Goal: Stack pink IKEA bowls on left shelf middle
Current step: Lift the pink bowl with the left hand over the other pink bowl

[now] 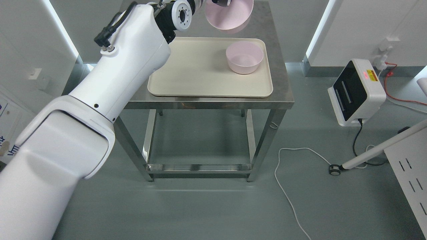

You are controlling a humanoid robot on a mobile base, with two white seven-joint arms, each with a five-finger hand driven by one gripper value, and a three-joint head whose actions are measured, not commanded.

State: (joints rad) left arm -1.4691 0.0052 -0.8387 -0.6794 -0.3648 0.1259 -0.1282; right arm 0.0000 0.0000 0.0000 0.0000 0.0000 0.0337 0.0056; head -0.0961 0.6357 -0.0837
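White left arm fills the near left, reaching up over the counter.

At the top edge its robot hand, mostly cut off by the frame, pinches a tilted pink bowl held above the counter. A second bowl sits upright on the right part of the beige tray. A white heater stands on the floor at right.

Bowls I logged: one pink bowl, upright on the tray's right; second bowl, tilted, aloft at the top edge.
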